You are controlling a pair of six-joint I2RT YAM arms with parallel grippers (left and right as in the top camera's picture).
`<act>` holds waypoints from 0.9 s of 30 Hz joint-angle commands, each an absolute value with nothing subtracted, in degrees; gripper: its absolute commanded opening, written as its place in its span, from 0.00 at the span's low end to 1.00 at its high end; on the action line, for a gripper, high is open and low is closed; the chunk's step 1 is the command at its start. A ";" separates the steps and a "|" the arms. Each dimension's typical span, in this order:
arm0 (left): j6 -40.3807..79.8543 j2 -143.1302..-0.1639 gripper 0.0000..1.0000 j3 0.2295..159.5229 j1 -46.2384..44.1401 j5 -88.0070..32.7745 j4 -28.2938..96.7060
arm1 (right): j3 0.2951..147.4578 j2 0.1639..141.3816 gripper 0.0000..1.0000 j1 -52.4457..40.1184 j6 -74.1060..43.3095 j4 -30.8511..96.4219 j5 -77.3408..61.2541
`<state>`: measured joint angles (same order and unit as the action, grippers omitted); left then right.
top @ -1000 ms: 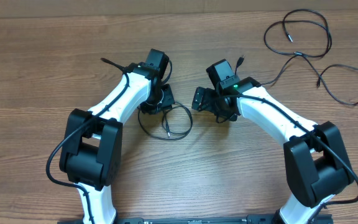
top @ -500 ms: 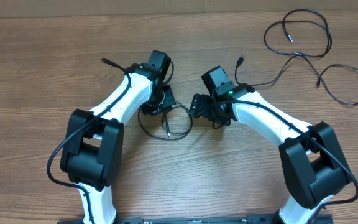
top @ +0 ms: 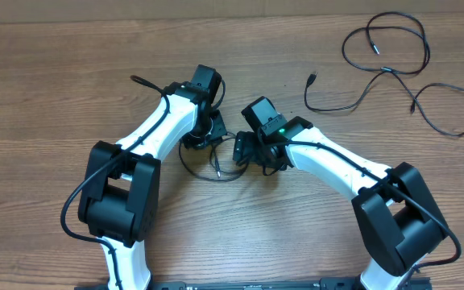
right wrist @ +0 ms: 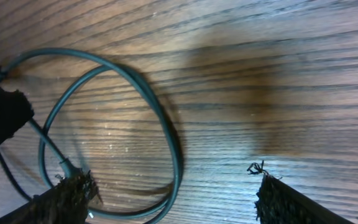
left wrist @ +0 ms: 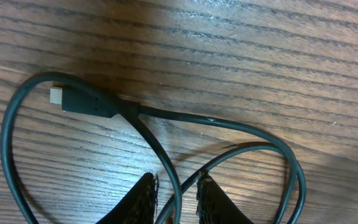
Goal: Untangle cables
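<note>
The fixed overhead camera looks straight down on the wooden counter (top: 55, 89), taking in most of both arms. The left wrist camera hangs close over the wood, peering down past the left claw (left wrist: 178, 194) at a cable loop (left wrist: 179, 116). The right wrist camera, equally near, faces that same loop from the other side, with the right claw (right wrist: 176, 196) at its lower edge.

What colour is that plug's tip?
The tip is pale metal, on the black plug of the cable. Left wrist view shows it best.

Left end effector (top: 205, 134) and right end effector (top: 243, 150) flank looped cable (top: 216, 179).
</note>
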<state>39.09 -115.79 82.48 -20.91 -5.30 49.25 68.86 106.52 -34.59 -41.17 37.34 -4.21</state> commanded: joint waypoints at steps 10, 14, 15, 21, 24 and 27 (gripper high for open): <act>40.32 -116.64 0.24 81.76 -21.15 -4.47 49.25 | 67.94 106.54 0.72 -34.50 -42.50 37.89 -3.03; 40.32 -116.64 0.24 81.73 -21.15 -4.45 49.21 | 65.69 106.54 0.72 -34.50 -43.29 36.80 -3.03; 40.32 -116.64 0.24 81.76 -21.15 -4.45 49.19 | 65.08 106.54 0.72 -34.50 -43.29 36.18 -3.05; 40.32 -116.64 0.23 81.73 -21.15 -4.43 49.21 | 63.79 106.54 0.70 -34.57 -43.29 34.68 -3.49; 40.32 -116.64 0.23 81.73 -21.15 -4.45 49.21 | 63.68 106.67 0.66 -34.89 -43.42 34.26 -3.38; 40.32 -116.64 0.23 81.73 -21.15 -4.45 49.23 | 63.68 107.39 0.63 -35.31 -45.23 34.17 -2.13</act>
